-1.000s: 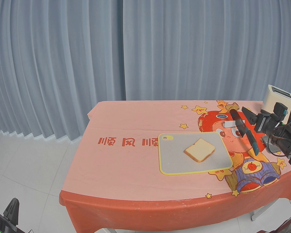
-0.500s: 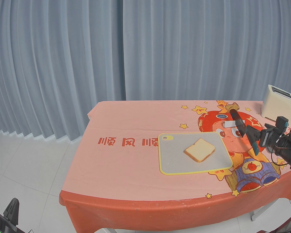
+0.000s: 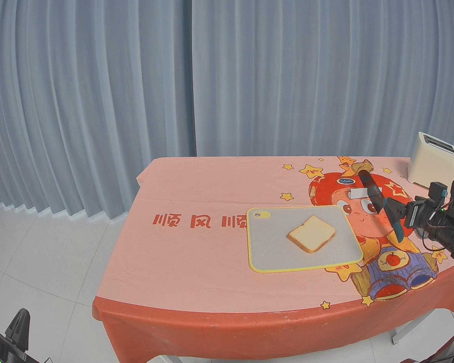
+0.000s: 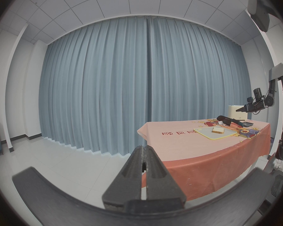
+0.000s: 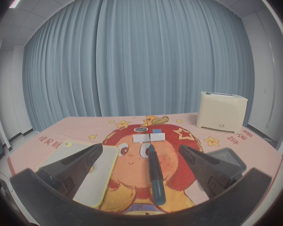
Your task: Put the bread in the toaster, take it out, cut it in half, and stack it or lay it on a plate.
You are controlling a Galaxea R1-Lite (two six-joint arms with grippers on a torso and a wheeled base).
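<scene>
Dropped the right tool (image 5: 141, 146) within the last second from in front of the toaster (image 3: 435, 163) toward 6 o'clock in the head view, then held it almost unmoved through the last half second. Jaws spread wide, holding nothing. Reads as lining up on the knife (image 5: 156, 173), so judged to be the start of the cutting step, with no slicing begun; cannot tell from the crumb whether toasted or not. Hovering above the knife's teal handle in the right wrist view, one finger to each side, not touching it, the blade pointing away toward 12 o'clock. Laid along the 11-to-5 line in the head view, just off the 3 o'clock edge of the cutting board (image 3: 272, 248) on the table (image 3: 202, 258). Bread (image 3: 311, 233) whole and flat on that board, a little toward 3 o'clock of its middle, at about 8 o'clock from the right tool and well apart from it, with the knife between. Dark tray (image 5: 228, 156) just beside the tool at its 3 o'clock side. Left tool (image 4: 144, 149) pressed together, empty, hanging low off the table's 7 o'clock corner, far from the bread. Next, judged to call for lowering and closing squarely on the handle; risk of the blade rolling under a skewed pinch.
</scene>
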